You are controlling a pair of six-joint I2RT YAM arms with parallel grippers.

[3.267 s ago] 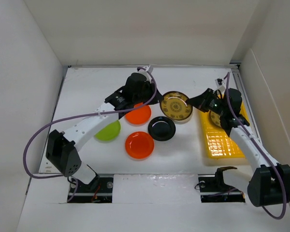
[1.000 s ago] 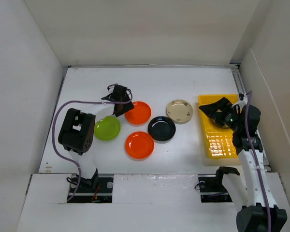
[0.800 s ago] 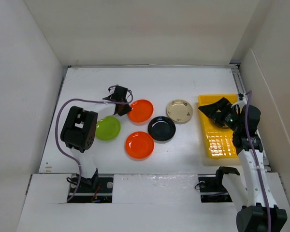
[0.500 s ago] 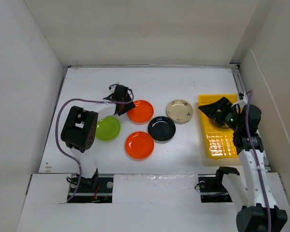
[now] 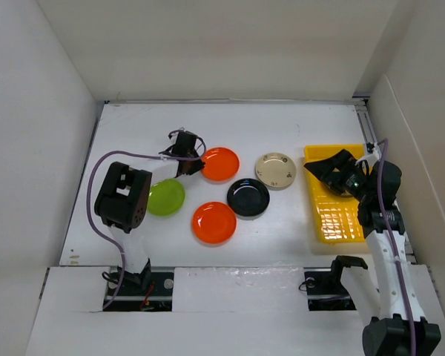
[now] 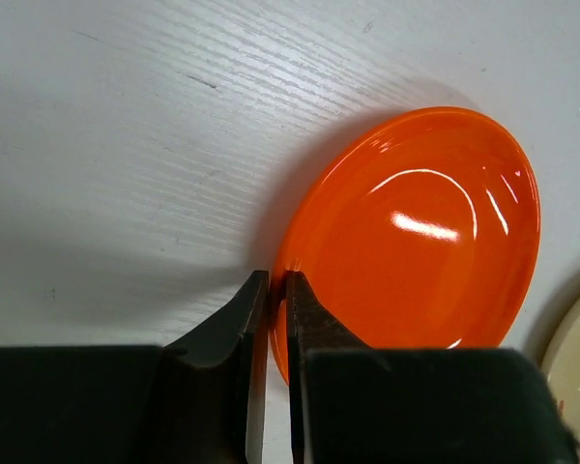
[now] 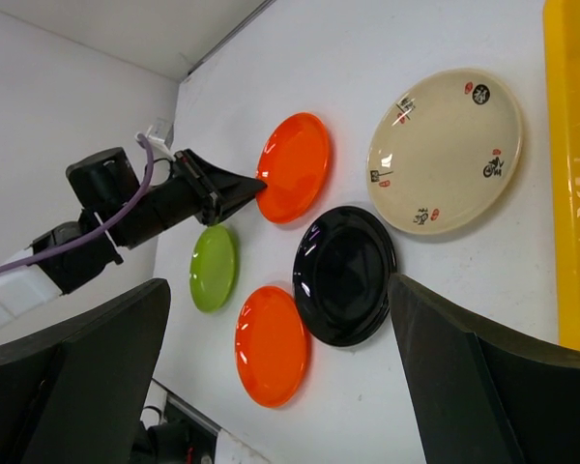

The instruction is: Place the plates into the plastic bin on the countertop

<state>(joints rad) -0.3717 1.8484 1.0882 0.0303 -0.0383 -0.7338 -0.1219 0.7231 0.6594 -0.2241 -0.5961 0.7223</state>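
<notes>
Five plates (image 5: 248, 197) outstanding on countertop (image 5: 282, 126), left of yellow bin (image 5: 341, 219): left gripper (image 6: 274, 290), fingers narrow, nips far orange plate (image 6: 406, 242) at rim; right gripper (image 5: 330, 170) gapes wide above bin.

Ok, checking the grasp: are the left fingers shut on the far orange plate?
Shut on it. In the wrist view the left fingers pinch the far orange plate by its rim, almost touching each other.

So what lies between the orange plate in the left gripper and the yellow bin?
In the top view, the cream plate lies between the far orange plate and the yellow bin; the black plate sits just off that line.
</notes>
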